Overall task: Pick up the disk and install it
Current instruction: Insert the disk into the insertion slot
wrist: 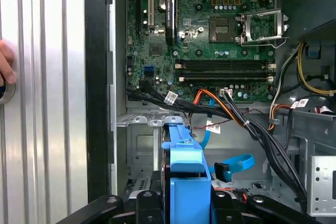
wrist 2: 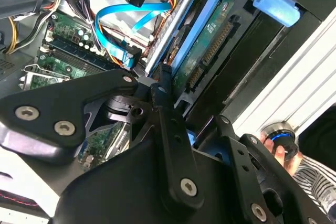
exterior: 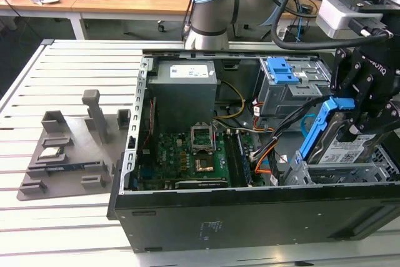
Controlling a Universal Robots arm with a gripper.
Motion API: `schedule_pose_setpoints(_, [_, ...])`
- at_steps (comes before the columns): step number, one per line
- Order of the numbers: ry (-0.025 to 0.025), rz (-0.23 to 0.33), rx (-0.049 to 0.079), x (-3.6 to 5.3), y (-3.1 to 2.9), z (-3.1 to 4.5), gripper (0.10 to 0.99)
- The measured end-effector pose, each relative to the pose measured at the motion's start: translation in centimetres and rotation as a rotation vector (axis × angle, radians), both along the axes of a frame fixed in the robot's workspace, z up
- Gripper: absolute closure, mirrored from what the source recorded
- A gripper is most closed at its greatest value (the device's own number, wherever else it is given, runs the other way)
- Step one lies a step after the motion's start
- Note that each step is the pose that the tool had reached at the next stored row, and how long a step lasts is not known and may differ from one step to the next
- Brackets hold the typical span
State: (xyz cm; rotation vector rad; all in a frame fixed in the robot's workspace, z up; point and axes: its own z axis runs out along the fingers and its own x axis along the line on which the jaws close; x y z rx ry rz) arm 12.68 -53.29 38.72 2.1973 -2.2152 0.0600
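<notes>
The disk point(exterior: 342, 145) is clamped between the black fingers point(exterior: 361, 101) of the gripper point(exterior: 356, 114), at the right side of the exterior view. You see it tilted, with one end raised: its blue bracket point(exterior: 315, 126) runs diagonally and the white label faces the exterior camera. In the first wrist view the bracket point(wrist: 184, 166) stands at the bottom centre, between the two finger bases, so the grasp looks firm to me.

Around the disk you find the metal drive cage point(exterior: 350, 170) in the lower right corner of the open computer case point(exterior: 250, 217). The lower end of the disk is already at or inside this cage, but the upper end is above it. In the second wrist view the disk's connector edge point(wrist 2: 207, 51) faces the camera, away from the loose blue cable point(wrist 2: 123, 17) at the upper left.

So you can judge that the pick-up is done and the carrying too. The seating is not finished: the disk is not yet flat in its bay. The motherboard point(exterior: 187, 154) lies in the centre, well apart from the disk. A person's hand point(wrist: 5, 69) rests at the left edge of the first wrist view, outside the case.
</notes>
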Motion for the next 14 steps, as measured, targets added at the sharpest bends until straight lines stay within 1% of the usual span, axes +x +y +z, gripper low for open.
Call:
schedule_pose_setpoints(2, [-0.0001, 0.0, 0.0, 0.01, 0.0, -0.02, 0.71])
schedule_pose_setpoints(3, [0.0001, 0.0, 0.0, 0.0, 0.0, -0.04, 0.651])
schedule_pose_setpoints(4, [0.0001, 0.0, 0.0, 0.0, 0.0, -0.05, 0.651])
schedule_pose_setpoints(5, [0.0, 0.0, 0.0, 0.0, 0.0, -0.05, 0.588])
schedule_pose_setpoints(9, [0.0, 0.0, 0.0, 0.0, 0.0, -0.1, 0.6])
schedule_pose_setpoints(14, [0.0, 0.0, 0.0, 0.0, 0.0, -0.15, 0.91])
